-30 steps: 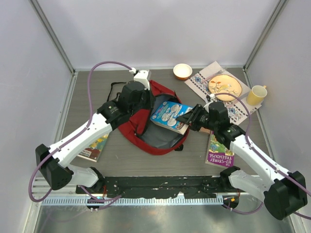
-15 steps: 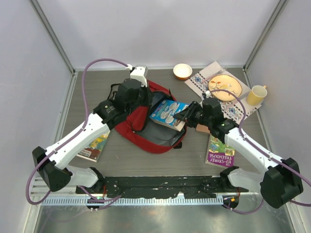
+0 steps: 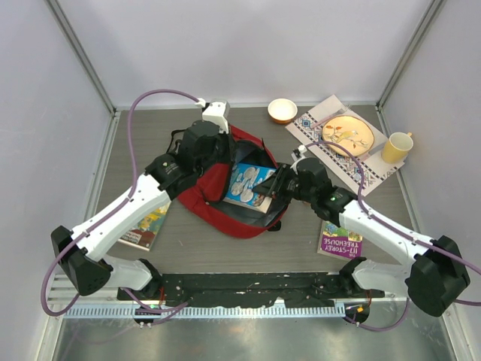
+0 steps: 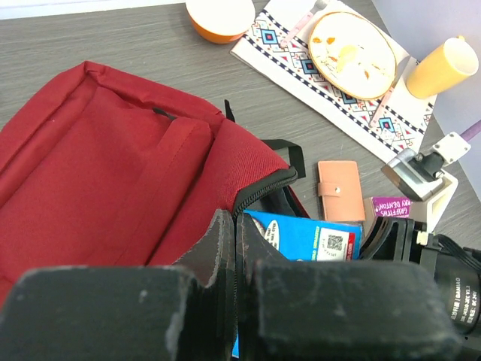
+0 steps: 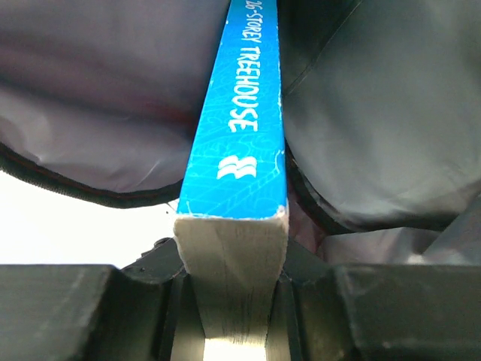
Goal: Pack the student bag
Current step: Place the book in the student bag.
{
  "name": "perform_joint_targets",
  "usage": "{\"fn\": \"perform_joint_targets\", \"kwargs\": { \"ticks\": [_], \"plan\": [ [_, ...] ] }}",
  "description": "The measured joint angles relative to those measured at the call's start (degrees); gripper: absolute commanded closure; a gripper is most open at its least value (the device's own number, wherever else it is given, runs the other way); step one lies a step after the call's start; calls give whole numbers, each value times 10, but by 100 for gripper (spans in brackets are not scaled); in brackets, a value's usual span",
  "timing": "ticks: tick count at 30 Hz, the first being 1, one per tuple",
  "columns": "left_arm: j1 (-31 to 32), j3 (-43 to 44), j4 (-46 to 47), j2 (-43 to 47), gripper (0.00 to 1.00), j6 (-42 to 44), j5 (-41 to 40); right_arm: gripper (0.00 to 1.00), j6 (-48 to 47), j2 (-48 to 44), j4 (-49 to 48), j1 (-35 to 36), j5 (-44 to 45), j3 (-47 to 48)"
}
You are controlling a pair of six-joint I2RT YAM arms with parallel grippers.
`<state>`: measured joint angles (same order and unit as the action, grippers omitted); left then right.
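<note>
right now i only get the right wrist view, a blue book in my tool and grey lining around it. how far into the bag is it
Observer: Partly. In the top view the blue book leans into the student bag through its open mouth, with the right tool at the rim.
Operator: what's keeping the mouth open
Observer: The left tool, shut on the bag's upper edge by the zipper.
Operator: anything left to pack
Observer: A purple book lies flat beside your arm.
</note>
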<state>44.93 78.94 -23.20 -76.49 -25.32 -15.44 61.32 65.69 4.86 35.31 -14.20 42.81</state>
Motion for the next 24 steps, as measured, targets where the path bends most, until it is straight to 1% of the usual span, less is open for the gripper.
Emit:
{"fn": "perform_joint_targets", "kwargs": {
  "ticks": [5,11,17,21,24],
  "plan": [
    [0,0,0,-3,100,-2,0,99,10,17,-26,9,2,0],
    [0,0,1,-3,100,-4,0,99,40,43,-121,9,32,-27],
    [0,0,2,-3,100,-4,0,99,84,117,-233,9,60,-38],
    [0,0,2,-3,100,-4,0,99,108,166,-279,14,80,-38],
    [0,0,2,-3,100,-7,0,99,116,183,-311,24,108,-43]
  ]
}}
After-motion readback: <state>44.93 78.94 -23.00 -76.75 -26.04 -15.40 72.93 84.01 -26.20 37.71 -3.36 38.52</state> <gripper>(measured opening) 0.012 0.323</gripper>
